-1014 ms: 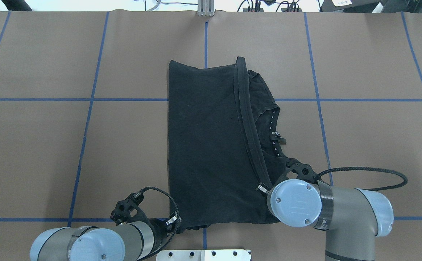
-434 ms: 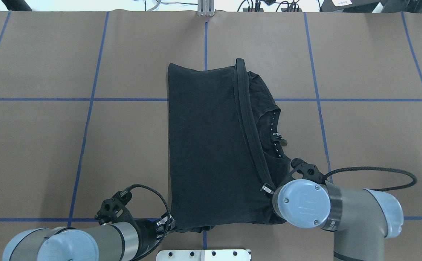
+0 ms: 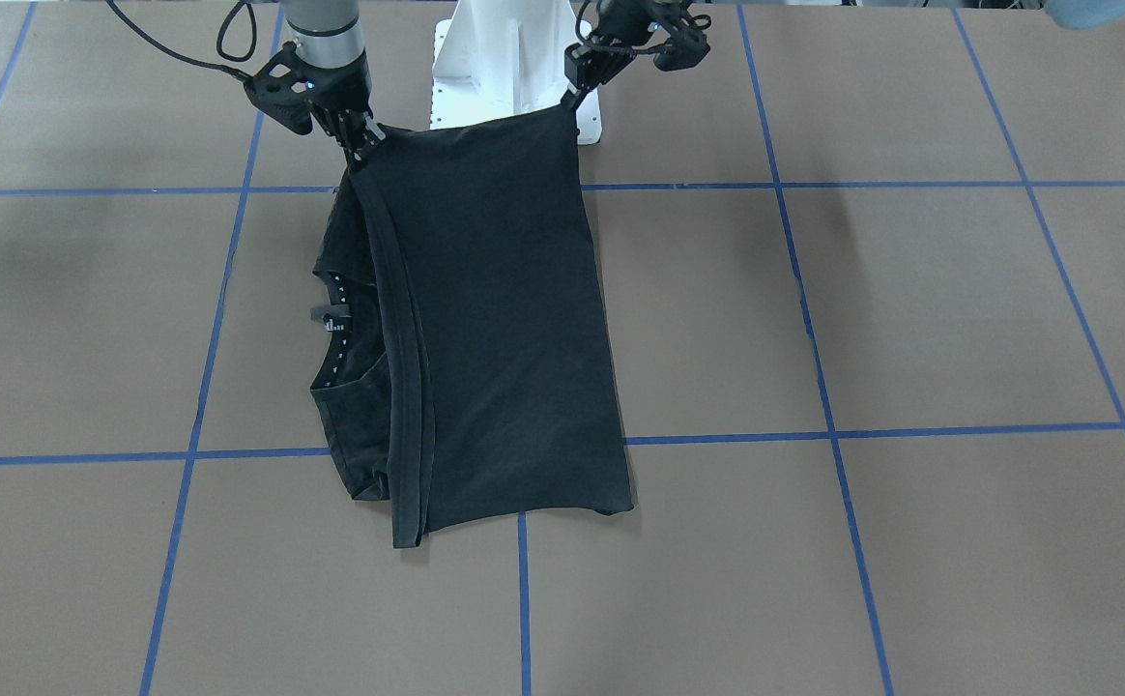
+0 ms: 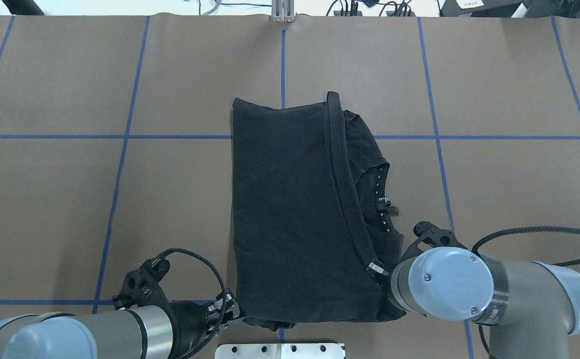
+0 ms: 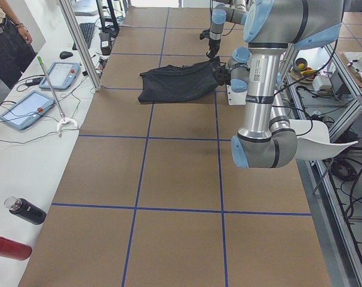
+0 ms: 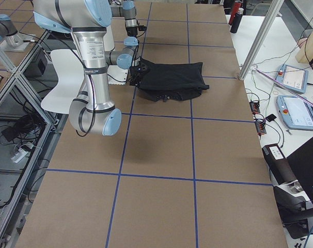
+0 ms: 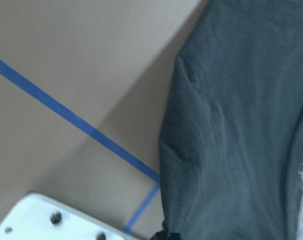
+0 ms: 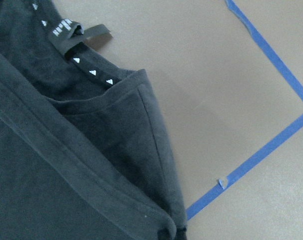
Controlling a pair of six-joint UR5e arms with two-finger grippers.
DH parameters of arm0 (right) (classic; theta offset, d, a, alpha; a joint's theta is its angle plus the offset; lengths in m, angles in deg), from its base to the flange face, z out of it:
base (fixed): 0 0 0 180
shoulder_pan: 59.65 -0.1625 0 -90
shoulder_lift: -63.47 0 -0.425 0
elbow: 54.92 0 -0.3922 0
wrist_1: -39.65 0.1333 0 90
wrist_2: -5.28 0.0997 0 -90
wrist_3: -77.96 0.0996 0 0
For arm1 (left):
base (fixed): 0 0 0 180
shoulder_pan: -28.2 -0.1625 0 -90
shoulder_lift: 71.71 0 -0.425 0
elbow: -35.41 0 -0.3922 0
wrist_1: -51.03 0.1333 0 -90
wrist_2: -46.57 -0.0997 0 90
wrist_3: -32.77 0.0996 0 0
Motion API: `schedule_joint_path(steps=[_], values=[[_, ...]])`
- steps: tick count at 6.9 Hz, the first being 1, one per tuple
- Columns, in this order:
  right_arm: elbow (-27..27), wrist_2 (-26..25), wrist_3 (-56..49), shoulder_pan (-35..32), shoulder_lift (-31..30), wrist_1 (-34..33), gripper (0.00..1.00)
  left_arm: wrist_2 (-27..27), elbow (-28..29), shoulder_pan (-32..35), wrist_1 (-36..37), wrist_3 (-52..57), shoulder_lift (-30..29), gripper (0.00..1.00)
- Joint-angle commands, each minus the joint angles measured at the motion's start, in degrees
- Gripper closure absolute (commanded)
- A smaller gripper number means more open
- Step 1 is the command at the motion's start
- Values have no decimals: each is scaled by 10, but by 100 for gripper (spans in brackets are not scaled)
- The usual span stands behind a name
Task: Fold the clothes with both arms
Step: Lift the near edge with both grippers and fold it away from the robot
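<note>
Black short-sleeved T-shirt (image 4: 290,209), plain side up, no logo showing. Lies mid-counter, long axis running away from the robot.

- Done, as I read it: one lengthwise fold. A doubled hem band (image 4: 345,179) runs slantwise down the shirt. The ribbed collar with its small woven label (image 4: 383,202) peeks out on the robot's right.
- The fold is not square; the collar side sticks out past the top layer.
- Left, by my guess: the crosswise fold, carrying the near edge over to the far one, then tidying. Roughly halfway.

Near edge is raised off the brown paper-covered counter (image 4: 71,199) and drawn between the two pincers; the far end rests flat.

Left pincer (image 3: 570,97) is clamped on the near-left corner. Left arm (image 4: 135,329) comes in low, forearm almost level, beside the white pedestal base (image 3: 504,58).

Right pincer (image 3: 360,150) is pinched on the near-right corner where the hem band ends. Right arm (image 4: 519,294) is bent at the elbow, its blue wrist cap just beside that corner.
</note>
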Motion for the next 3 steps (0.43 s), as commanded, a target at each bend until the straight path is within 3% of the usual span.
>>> schedule_joint_path(steps=[1, 2, 3], values=[[-8, 37, -5, -89, 43, 4, 100, 28, 18, 95, 0, 73, -42, 100], [-75, 117, -10, -156, 100, 5, 100, 73, 59, 156, 0, 102, -69, 100], [-121, 146, -50, -203, 132, 5, 100, 109, 85, 215, 0, 136, -87, 100]])
